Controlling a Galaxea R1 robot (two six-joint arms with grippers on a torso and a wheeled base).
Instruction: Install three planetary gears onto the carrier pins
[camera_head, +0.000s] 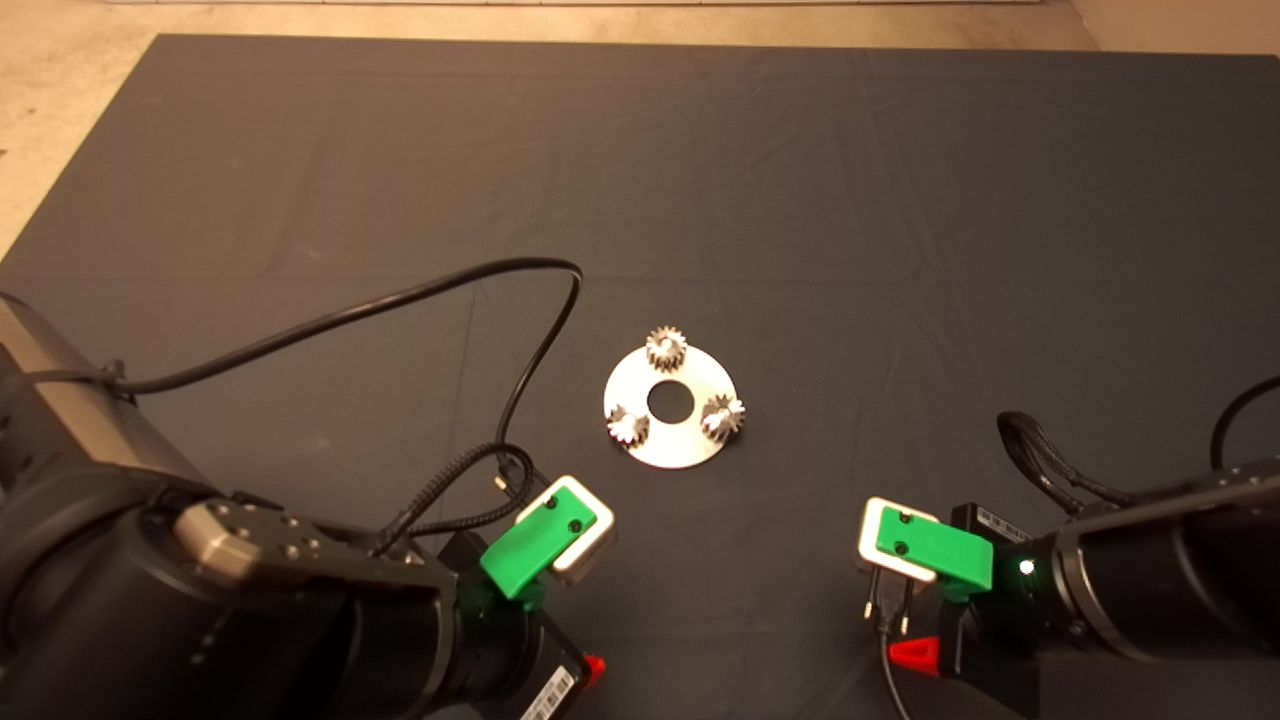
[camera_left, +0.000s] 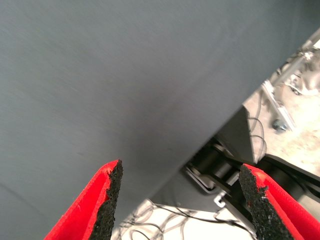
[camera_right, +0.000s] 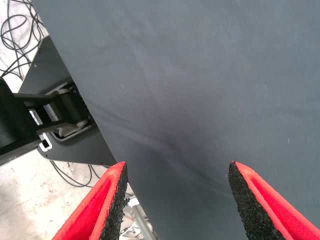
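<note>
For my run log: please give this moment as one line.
planetary gears: three on carrier disc | left end effector: open, empty | right end effector: open, empty

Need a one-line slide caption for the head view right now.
Three planetary gears seated around the silver disc at mat centre; left gripper and right gripper move at the near edge.

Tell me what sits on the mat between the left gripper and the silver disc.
Nothing: in the head view only bare dark mat separates the left gripper from the silver disc, which carries all three planetary gears. The black cable loops off to one side.
</note>
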